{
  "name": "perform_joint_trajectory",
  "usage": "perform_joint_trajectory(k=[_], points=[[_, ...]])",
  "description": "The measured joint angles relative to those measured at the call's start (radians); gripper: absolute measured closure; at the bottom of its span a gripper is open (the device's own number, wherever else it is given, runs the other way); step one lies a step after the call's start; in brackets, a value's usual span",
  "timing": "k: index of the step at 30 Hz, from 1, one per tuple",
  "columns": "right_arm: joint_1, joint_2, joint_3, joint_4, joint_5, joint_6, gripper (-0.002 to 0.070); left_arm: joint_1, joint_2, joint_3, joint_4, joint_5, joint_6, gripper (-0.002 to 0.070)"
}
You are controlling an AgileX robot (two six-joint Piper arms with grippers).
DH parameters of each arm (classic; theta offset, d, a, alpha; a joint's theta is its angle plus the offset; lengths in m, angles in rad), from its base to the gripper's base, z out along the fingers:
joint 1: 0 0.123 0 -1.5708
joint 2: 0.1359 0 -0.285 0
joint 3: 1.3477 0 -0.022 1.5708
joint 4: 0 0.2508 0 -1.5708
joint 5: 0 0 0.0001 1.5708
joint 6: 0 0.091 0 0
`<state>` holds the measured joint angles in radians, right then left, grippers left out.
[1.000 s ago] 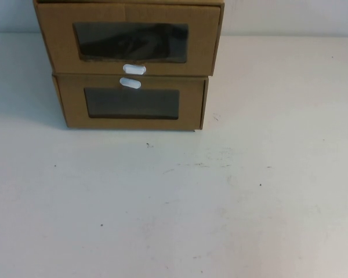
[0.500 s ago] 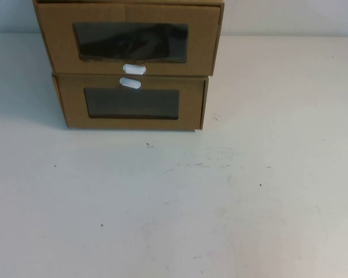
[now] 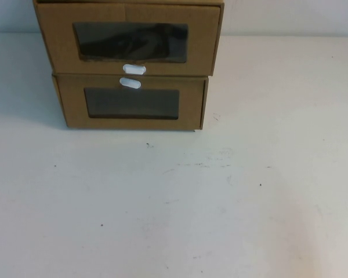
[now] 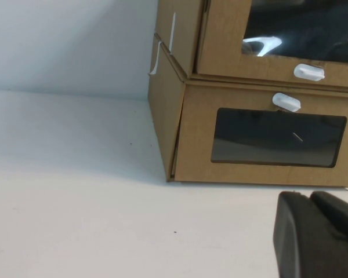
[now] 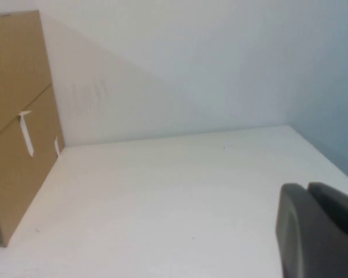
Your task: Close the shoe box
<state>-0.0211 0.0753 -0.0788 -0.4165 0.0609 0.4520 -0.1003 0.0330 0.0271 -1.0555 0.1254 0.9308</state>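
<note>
No movement anywhere since a second ago: same stack, same bare desk, neither arm in the high view.

Shoe box on top of the stack, at the far edge of the desk, left of the middle, against the back wall. Wide window with something dark behind it, white pull tab just under that window. Resting on the lower box, a near twin with its own tab above the pane. Front of the upper drawer seemingly a little proud of its sleeve in the left wrist view, so probably not yet pushed home.

Left gripper low over the desk on the near side of the stack, facing both fronts, well apart from them, holding nothing visible; how wide it stands, impossible to tell. Right gripper also low, off to the right of the stack, looking along its side wall, nothing in its grasp; opening likewise not shown.

Likely troubles from here:
- Wrong drawer pushed, since the two tabs almost touch and the fronts look alike.
- Whole upper box sliding back or twisting on the lower one under an off-centre push, cardboard on cardboard offering little grip.
- Drawer jamming askew in its sleeve if pressed at one corner.
- Clear pane dented by contact there instead of on the cardboard rim.
</note>
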Motion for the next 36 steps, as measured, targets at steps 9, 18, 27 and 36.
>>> perform_joint_trajectory(k=[9, 18, 27, 36], points=[[0.033, -0.083, 0.074, 0.0, 0.021, 0.0, 0.0689, 0.0, 0.001, 0.0, 0.0, 0.0, 0.0, 0.068], [0.069, -0.083, 0.074, 0.035, 0.036, 0.0, 0.0689, 0.0, 0.001, 0.0, 0.0, 0.0, 0.0, 0.068], [0.069, -0.083, 0.105, 0.475, 0.063, -0.444, 0.0689, 0.0, 0.001, 0.0, 0.0, 0.0, 0.0, 0.068], [0.069, -0.083, 0.106, 0.682, 0.285, -0.744, 0.0689, 0.0, 0.001, 0.0, 0.0, 0.0, 0.0, 0.068]])
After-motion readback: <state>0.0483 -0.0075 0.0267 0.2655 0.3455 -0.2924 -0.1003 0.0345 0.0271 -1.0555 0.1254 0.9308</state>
